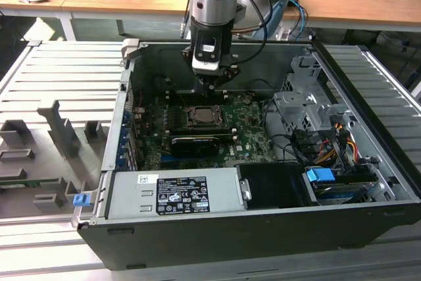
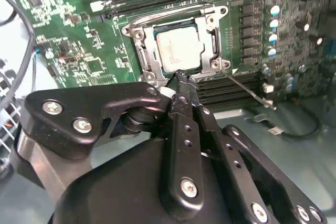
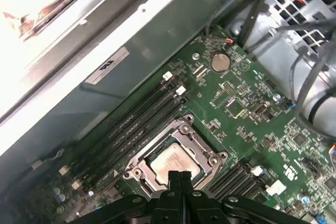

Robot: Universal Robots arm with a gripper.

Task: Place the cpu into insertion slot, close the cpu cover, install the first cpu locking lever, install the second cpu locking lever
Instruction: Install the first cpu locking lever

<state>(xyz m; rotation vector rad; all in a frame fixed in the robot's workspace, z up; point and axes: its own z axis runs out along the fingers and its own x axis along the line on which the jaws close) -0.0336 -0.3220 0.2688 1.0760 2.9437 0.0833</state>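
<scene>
So the cpu (image 2: 178,51) is already sitting in the slot (image 3: 176,161), cover (image 2: 149,59) down around it. My pincer (image 2: 181,85) is clenched shut on nothing, tips right at the socket's edge. Levers look like thin springy wire, so I'd catch them at the hooked end.

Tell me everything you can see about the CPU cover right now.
The cpu cover is a thin silvery metal frame with a square window, lying flat and closed over the insertion slot on the green motherboard. The pale cpu shows through its window. Screws sit at its corners. The claw hovers with its tips shut at the frame's edge; contact is unclear.
</scene>
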